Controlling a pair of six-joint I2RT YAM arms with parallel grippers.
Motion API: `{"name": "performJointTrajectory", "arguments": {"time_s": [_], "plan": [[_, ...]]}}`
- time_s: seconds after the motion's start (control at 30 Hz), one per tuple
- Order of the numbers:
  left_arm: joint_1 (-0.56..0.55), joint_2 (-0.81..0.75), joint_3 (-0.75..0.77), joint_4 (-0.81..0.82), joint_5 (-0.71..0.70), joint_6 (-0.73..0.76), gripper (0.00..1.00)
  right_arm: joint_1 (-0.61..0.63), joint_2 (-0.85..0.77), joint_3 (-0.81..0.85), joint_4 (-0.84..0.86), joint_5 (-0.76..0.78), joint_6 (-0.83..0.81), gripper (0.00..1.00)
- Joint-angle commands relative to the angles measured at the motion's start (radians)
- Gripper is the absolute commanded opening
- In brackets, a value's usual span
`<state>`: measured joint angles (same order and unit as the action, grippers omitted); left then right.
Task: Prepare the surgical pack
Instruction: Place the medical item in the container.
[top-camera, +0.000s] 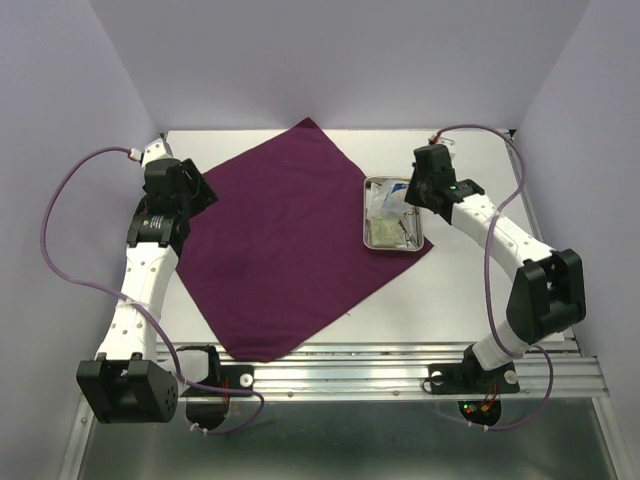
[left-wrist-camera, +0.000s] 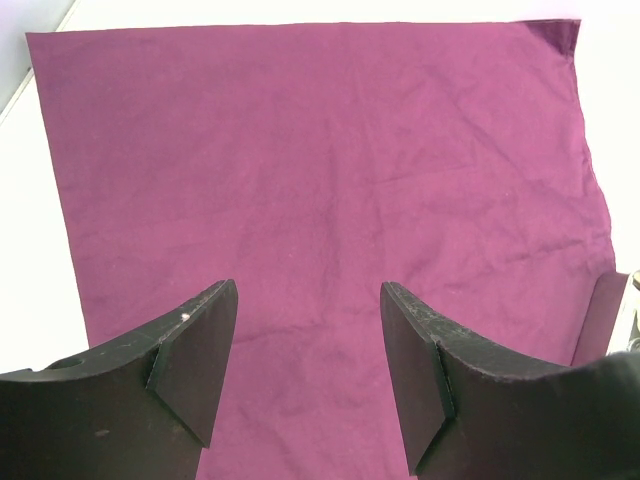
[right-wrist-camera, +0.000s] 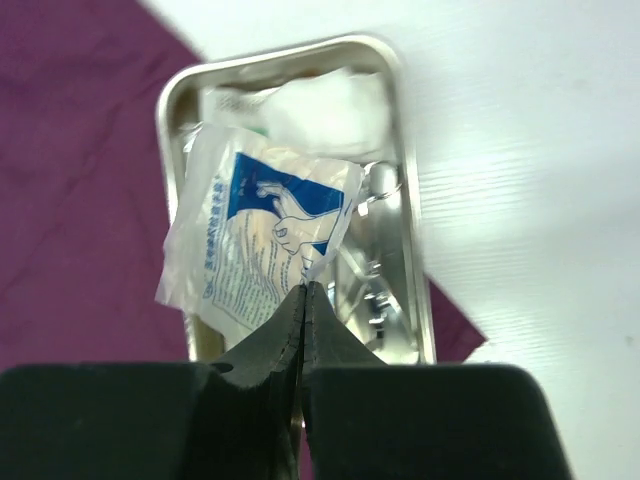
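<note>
A large dark-purple cloth (top-camera: 285, 245) lies flat as a diamond on the white table; it fills the left wrist view (left-wrist-camera: 320, 170). A shiny steel tray (top-camera: 368, 232) sits on the cloth's right corner. My right gripper (right-wrist-camera: 305, 290) is shut on a clear packet with blue print (right-wrist-camera: 255, 240) and holds it above the tray (right-wrist-camera: 405, 140). White gauze (right-wrist-camera: 325, 110) lies at the tray's far end, and metal instruments (right-wrist-camera: 375, 285) lie on its floor. My left gripper (left-wrist-camera: 308, 345) is open and empty over the cloth's left part.
The white table (top-camera: 480, 300) has bare surface right of the tray. Grey walls close in the left, right and back. A metal rail (top-camera: 400, 375) runs along the near edge by the arm bases.
</note>
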<state>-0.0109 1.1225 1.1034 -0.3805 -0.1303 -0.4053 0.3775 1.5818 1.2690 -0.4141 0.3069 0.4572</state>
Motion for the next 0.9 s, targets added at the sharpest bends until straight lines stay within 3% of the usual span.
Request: {"name": "performJointTrajectory", "arguments": {"time_s": [0.0, 0.87], "plan": [[0.002, -0.001, -0.004, 0.046, 0.014, 0.002, 0.70, -0.064, -0.043, -0.025, 0.037, 0.001, 0.040, 0.01], [0.002, 0.002, -0.010, 0.046, 0.008, 0.005, 0.70, -0.111, 0.086, -0.085, 0.135, -0.130, 0.140, 0.01]]}}
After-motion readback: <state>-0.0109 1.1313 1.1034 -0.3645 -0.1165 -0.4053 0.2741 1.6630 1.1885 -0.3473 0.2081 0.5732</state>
